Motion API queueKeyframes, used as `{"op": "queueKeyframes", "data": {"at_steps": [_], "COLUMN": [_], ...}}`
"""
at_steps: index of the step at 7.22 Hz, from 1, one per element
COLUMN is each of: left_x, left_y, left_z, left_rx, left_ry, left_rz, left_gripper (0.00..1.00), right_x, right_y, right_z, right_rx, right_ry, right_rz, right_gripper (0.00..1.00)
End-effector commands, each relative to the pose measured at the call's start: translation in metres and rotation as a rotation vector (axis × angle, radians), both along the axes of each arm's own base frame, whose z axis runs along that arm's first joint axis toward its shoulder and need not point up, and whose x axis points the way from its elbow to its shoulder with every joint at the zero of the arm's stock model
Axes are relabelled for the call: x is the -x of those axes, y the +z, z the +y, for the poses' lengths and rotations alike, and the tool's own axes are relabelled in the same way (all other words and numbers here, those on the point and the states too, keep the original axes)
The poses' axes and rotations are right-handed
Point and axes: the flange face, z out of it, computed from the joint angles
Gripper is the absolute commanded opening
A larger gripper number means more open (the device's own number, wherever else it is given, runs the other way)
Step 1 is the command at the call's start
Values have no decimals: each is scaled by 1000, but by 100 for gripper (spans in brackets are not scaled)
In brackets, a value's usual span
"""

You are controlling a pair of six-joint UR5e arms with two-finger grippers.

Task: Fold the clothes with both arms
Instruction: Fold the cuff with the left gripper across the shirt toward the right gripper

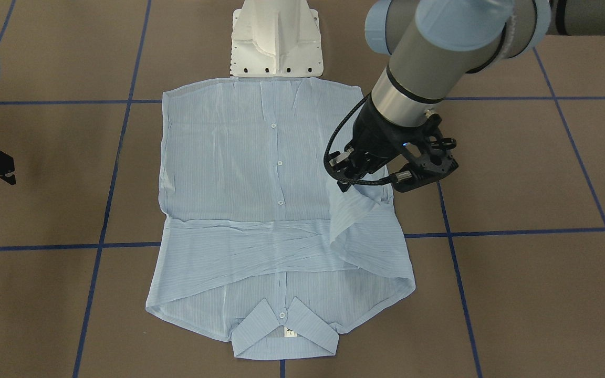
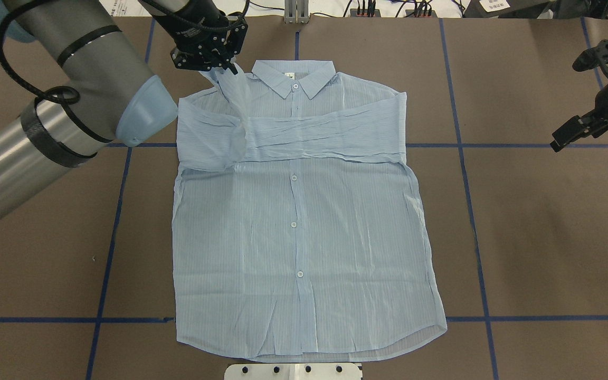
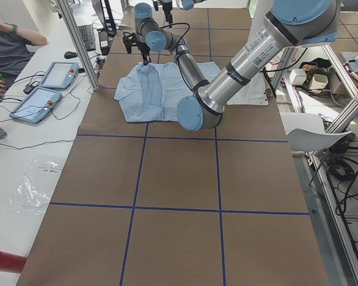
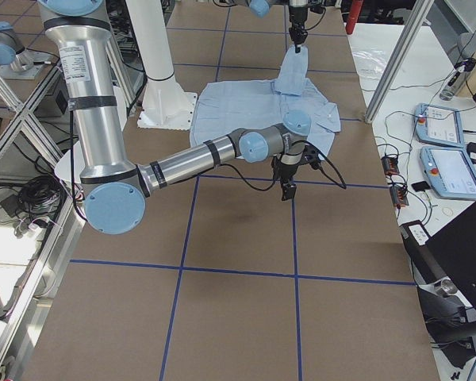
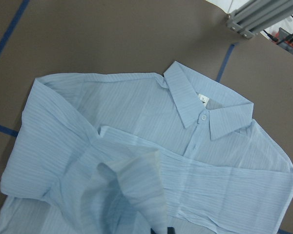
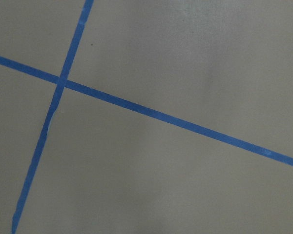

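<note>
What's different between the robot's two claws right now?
The left gripper is pinched shut on a sleeve of the shirt, holding it raised; the right gripper looks open and holds nothing. The left gripper is over the shirt's shoulder beside the collar; the right gripper hangs over the brown table, well away from the cloth. Both are black two-finger claws.
</note>
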Motion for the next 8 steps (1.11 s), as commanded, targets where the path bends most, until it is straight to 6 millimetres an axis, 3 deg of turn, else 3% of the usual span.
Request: {"op": "queueKeyframes", "data": {"at_steps": [1, 3, 4, 5, 6, 8], "left_x": [-21, -35, -42, -75, -113, -164], "left_y": [3, -9, -4, 0, -10, -2], "left_z": [-6, -11, -16, -23, -32, -21], "left_rx": [10, 13, 34, 56, 67, 74], "left_ry": [-1, 1, -6, -11, -31, -28], "left_rz": [28, 42, 42, 82, 84, 80], "left_gripper": [0, 0, 0, 0, 0, 0], "right_x": [-2, -1, -1, -1, -1, 0], "right_y": [1, 2, 3, 4, 4, 5], "right_z": [0, 0, 0, 0, 0, -1], "right_rx": [5, 7, 8, 10, 11, 15], "right_ry": [2, 2, 2, 2, 3, 4], "right_rz": [0, 1, 1, 2, 2, 3], "right_gripper": [100, 100, 100, 100, 100, 100]}}
